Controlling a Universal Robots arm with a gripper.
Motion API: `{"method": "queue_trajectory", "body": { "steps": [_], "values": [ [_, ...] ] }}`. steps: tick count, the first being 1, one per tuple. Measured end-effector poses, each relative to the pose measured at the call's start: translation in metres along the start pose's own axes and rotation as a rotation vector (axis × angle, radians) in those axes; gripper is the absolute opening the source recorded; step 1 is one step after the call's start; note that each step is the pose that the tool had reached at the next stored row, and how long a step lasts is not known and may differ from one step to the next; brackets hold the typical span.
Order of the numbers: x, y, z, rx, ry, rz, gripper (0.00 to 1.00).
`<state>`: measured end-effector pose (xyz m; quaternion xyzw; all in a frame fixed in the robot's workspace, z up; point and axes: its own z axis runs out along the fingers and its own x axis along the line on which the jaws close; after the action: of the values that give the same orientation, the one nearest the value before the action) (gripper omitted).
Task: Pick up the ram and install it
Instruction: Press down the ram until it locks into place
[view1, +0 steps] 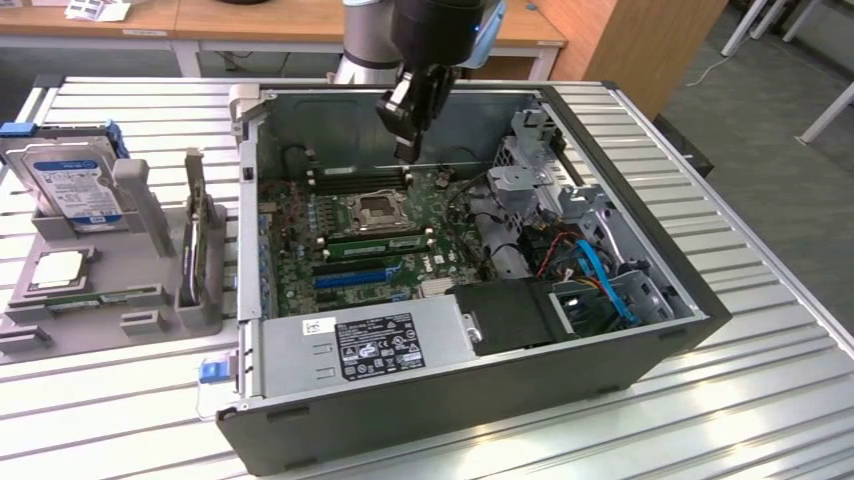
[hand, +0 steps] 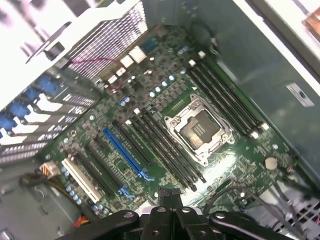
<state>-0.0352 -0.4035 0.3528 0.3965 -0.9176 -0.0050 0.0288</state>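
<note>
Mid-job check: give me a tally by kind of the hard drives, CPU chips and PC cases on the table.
Hard drive: 1
CPU chip: 1
PC case: 1
Total: 3

1. The open computer case (view1: 641, 350) sits on the slatted table (view1: 747, 420), its motherboard (view1: 360, 240) lying flat inside.
2. The CPU socket (view1: 372, 208) lies mid-board – memory slots (view1: 360, 178) behind it, a seated ram (view1: 380, 241) stick just in front.
3. The gripper (view1: 407, 140) hangs above the front slots.
4. The power supply (view1: 367, 345) occupies the case's near side.
5. A parts stand (view1: 100, 300) sits at the exterior view's left – a hard drive (view1: 74, 185) upright in it, a CPU chip (view1: 56, 270) nearer.
</note>
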Motion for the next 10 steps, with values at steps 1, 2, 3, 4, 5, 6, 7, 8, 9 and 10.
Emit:
{"method": "queue_trajectory", "body": {
  "steps": [1,2,3,4,5,6,7,8,9,10],
  "values": [
    [0.0,0.0,0.0,-0.0008,-0.0006,0.018,0.11],
    [0.0,0.0,0.0,-0.0017,-0.0012,0.035,0.11],
    [0.0,0.0,0.0,-0.0026,-0.0018,0.054,0.11],
    [0.0,0.0,0.0,-0.0035,-0.0024,0.072,0.11],
    [0.0,0.0,0.0,-0.0044,-0.0029,0.09,0.11],
    [0.0,0.0,0.0,-0.0053,-0.0035,0.107,0.11],
    [0.0,0.0,0.0,-0.0061,-0.004,0.125,0.11],
    [0.0,0.0,0.0,-0.007,-0.0046,0.143,0.11],
    [0.0,0.0,0.0,-0.0079,-0.0051,0.161,0.11],
    [0.0,0.0,0.0,-0.0088,-0.0058,0.18,0.11]
  ]
}}
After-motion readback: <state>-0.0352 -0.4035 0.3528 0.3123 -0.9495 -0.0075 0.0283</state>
